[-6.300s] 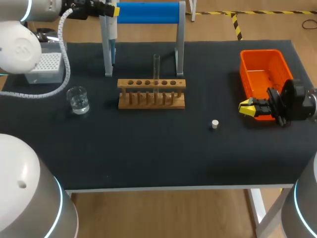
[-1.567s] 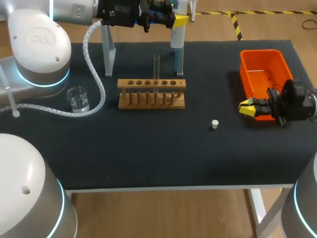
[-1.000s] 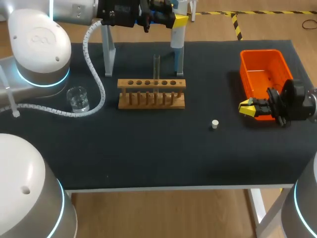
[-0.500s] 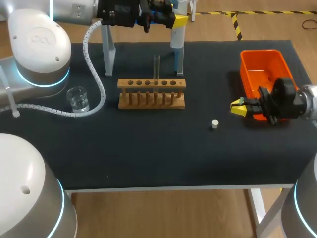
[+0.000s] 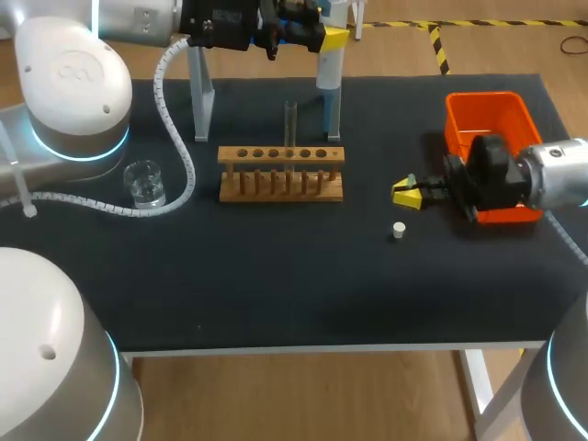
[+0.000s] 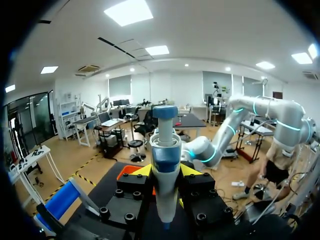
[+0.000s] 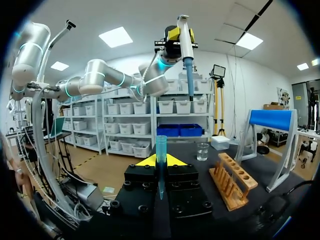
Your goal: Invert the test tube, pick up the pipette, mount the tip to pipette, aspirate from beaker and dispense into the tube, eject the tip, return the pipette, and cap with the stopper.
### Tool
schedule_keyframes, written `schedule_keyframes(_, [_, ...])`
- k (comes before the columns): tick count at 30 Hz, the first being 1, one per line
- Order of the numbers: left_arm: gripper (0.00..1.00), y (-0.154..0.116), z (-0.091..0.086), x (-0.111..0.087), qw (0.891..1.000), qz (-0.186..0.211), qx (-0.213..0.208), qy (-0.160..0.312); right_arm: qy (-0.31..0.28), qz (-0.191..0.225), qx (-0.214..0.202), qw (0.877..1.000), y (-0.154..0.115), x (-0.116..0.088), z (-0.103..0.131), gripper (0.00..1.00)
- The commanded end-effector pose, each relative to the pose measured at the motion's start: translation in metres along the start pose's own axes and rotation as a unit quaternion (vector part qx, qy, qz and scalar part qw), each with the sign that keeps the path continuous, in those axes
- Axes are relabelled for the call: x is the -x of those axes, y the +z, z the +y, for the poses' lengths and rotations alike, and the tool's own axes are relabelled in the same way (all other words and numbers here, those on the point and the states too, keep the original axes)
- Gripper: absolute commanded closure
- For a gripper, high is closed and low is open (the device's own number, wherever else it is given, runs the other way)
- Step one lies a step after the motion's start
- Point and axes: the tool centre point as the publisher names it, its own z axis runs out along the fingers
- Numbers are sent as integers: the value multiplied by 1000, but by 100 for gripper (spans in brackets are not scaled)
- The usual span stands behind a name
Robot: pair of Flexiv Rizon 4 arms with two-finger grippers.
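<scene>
Behind the rack (image 5: 281,172), high over the table, the left gripper (image 6: 166,172) is clamped on the pipette (image 6: 165,160), nozzle pointing down. To the right of the rack, near the stopper (image 5: 398,230), the right gripper (image 5: 407,193) pinches a blue tip (image 7: 160,150) between its fingers. The tube (image 5: 290,129) stands in the rack. Mounting the tip looks like the step in hand. Bring the tip's open end squarely under the nozzle and line up both axes. Then press firmly along that line, never sideways, so it seats without bending.

Beaker (image 5: 144,184) left of rack (image 5: 281,173), tube (image 5: 290,119) in rack, bin (image 5: 482,96) right
</scene>
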Motion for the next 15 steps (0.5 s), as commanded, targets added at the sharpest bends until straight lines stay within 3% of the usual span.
schedule_keyframes(1, [100, -1, 0, 1, 1000, 2, 1, 0, -5, 0, 5, 1000, 16, 11, 0, 100])
schedule_keyframes(15, [100, -1, 0, 1, 1000, 2, 1, 0, -15, 6, 12, 1000, 53, 38, 3, 100])
